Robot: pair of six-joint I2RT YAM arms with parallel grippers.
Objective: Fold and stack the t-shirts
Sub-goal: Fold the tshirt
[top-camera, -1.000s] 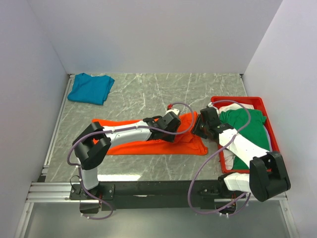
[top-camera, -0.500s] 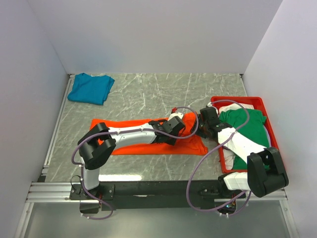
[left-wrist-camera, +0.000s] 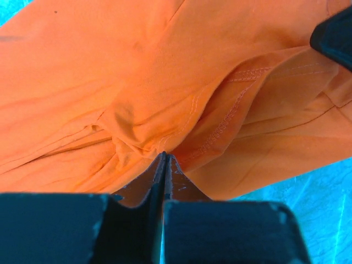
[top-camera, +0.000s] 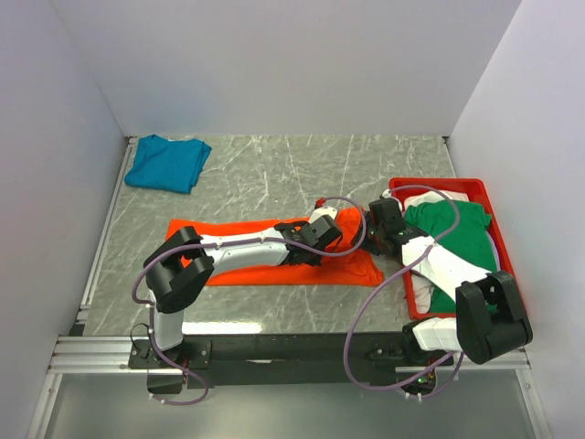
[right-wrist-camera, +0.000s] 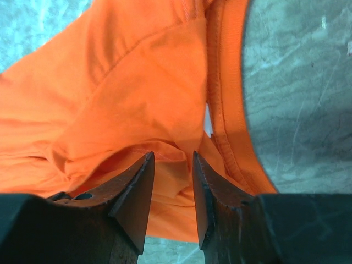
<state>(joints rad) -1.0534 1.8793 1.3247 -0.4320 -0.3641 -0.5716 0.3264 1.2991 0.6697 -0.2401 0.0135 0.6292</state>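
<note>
The orange t-shirt (top-camera: 233,230) lies folded into a long strip across the middle of the table. My left gripper (top-camera: 323,219) is at its right end, shut on a bunched fold of the orange cloth (left-wrist-camera: 137,71), with the fingertips (left-wrist-camera: 165,155) pinched together. My right gripper (top-camera: 371,230) faces it from the right, open, its jaws (right-wrist-camera: 172,157) on either side of a small fold of the orange shirt (right-wrist-camera: 126,82) near the collar. The teal t-shirt (top-camera: 167,163) lies folded at the far left. The green t-shirt (top-camera: 462,233) lies in the red tray over white cloth (top-camera: 419,294).
The red tray (top-camera: 439,182) stands along the right side of the table, under my right arm. Walls close off the left, the back and the right. Grey marble table surface (top-camera: 274,169) shows between the teal shirt and the tray.
My left gripper has closed on the orange shirt. My right gripper has shifted slightly towards it. Almost no motion in the last half second.
</note>
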